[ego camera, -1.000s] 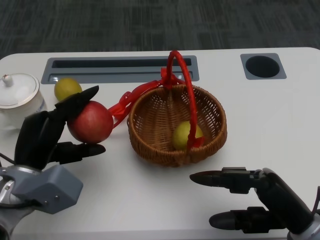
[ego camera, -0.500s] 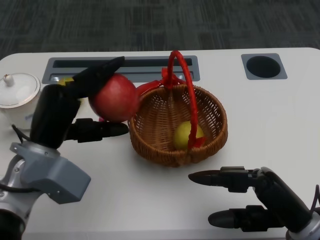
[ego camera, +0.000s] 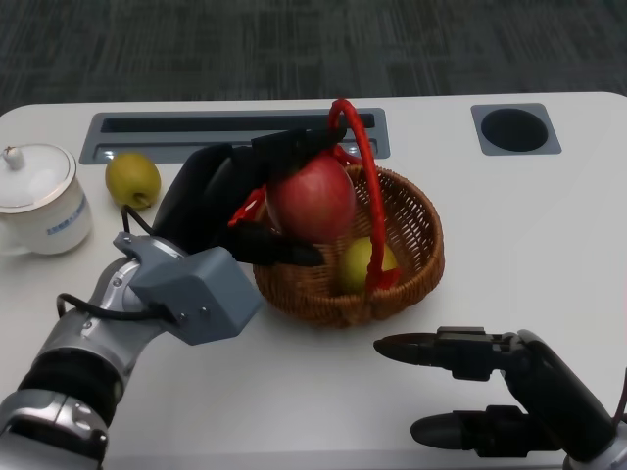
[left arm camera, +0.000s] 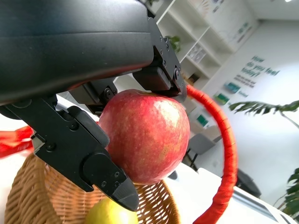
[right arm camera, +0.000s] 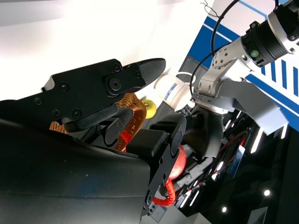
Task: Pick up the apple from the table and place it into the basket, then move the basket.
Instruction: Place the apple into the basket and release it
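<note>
Apple [ego camera: 312,198] sits clamped in your left hand [ego camera: 230,201], hanging over the left half of the basket [ego camera: 407,279], just inside the rim and close beside the red handle [ego camera: 364,147] that arches over the middle. Look at the left wrist view: fingers [left arm camera: 88,163] wrap the apple [left arm camera: 145,135] from both sides, wicker right beneath it, and a yellow-green fruit [left arm camera: 110,213] lying in the bottom. That fruit [ego camera: 364,262] rests toward the near right of the basket floor, so the left side under the apple is open weave. A red ribbon [ego camera: 245,208] trails off the left rim behind your fingers. Your right hand [ego camera: 490,392] hovers near the table's [ego camera: 549,225] near edge, fingers apart, gripping nothing, with bare white tabletop between it and the basket. Far left, a second yellow-green fruit [ego camera: 132,178] and a white lidded cup [ego camera: 39,196] stand well clear. A round recess [ego camera: 515,129] sits far right.
</note>
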{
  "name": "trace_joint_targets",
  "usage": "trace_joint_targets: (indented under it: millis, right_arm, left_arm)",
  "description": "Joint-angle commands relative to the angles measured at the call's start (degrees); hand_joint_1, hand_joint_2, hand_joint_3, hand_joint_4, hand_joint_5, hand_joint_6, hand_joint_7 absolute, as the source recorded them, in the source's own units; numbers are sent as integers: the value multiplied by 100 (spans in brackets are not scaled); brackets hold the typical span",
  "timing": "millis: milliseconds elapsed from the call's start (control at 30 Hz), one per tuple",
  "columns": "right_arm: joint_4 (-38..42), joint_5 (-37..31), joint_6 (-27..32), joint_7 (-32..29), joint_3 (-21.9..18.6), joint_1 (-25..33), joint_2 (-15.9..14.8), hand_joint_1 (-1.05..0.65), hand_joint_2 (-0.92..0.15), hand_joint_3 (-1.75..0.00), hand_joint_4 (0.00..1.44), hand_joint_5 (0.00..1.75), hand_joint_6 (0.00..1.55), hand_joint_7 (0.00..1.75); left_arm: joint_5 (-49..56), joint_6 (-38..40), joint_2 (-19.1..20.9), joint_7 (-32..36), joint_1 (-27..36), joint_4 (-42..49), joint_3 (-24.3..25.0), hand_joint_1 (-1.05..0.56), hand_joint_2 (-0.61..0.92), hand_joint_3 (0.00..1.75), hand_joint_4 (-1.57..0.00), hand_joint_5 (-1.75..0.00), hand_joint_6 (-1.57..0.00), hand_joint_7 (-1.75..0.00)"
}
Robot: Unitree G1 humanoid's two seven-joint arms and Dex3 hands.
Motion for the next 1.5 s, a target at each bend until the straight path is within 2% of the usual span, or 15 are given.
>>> trace_joint_targets:
  millis: [33, 133, 200, 300, 433, 533, 667, 767, 900, 1067, 1267, 1367, 1500]
  right_arm:
    - [-115, -46, -42, -116, -86, 95, -67, -52, -89, 0, 75, 0, 71, 0]
    - [-148, -85, -76, -178, -108, 129, -60, -52, -88, 0, 75, 0, 71, 0]
    - [-185, -113, -94, -235, -156, 123, -77, -51, -88, 0, 75, 0, 71, 0]
    - [-299, -55, -69, -266, -285, 63, -207, -51, -88, 0, 76, 0, 70, 0]
    - [-365, -37, -67, -281, -594, -160, -549, -52, -91, -1, 74, 1, 69, 1]
    - [-571, -83, 91, -308, -778, -294, -736, -52, -88, 0, 77, 2, 72, 1]
    - [-925, -72, 347, -221, -812, -380, -926, -46, -81, 0, 80, 2, 74, 2]
    - [-1097, -90, 429, -222, -825, -429, -994, -42, -78, 0, 81, 1, 75, 1]
    - [-1142, -260, 480, -270, -927, -640, -1130, -43, -78, 0, 80, 0, 75, 1]
    - [-885, -318, 586, -76, -927, -1112, -1509, -49, -82, -2, 74, 0, 72, 0]
    - [545, -1458, -35, -396, -555, -2407, -1651, -54, -89, -2, 71, 0, 66, 0]
    - [1237, -1657, -65, -392, -257, -2910, -1604, -57, -88, -1, 74, 2, 67, 1]
    - [1860, -1842, -15, -371, 113, -3306, -1549, -59, -87, 0, 74, 1, 68, 1]
  left_arm:
    - [59, 165, -110, 96, -344, 399, -47, -1, 78, 1, -123, -1, -114, 0]
    - [120, 254, -167, 206, -439, 639, -89, 0, 78, 1, -121, -1, -113, 0]
    - [152, 252, -178, 278, -463, 750, -107, -6, 76, 0, -117, 0, -109, 0]
    - [251, 238, -137, 302, -462, 824, -184, -36, 69, 0, -92, 0, -86, 0]
    - [303, 36, 60, -175, -487, 784, -342, -74, 69, 1, -57, 0, -50, 0]
    - [423, -73, 194, -217, -512, 714, -477, -84, 68, 0, -50, 0, -40, 0]
    - [487, -132, 325, -262, -515, 672, -564, -93, 71, 1, -48, 0, -35, 0]
    - [497, -116, 413, -309, -504, 606, -602, -95, 72, 1, -48, 0, -36, -1]
    - [500, -105, 534, -319, -484, 464, -600, -89, 72, 1, -51, -1, -37, 0]
    - [409, -369, 707, -169, -215, 81, -487, -83, 73, 0, -58, -3, -41, -1]
    - [-13, -850, 915, -363, 529, -676, -208, -75, 73, 0, -61, -3, -44, -1]
    - [-234, -895, 1069, -527, 996, -1170, -48, -72, 70, 0, -63, -3, -47, -2]
    - [-445, -751, 1272, -610, 1594, -1622, 242, -73, 71, 1, -65, -3, -46, -1]
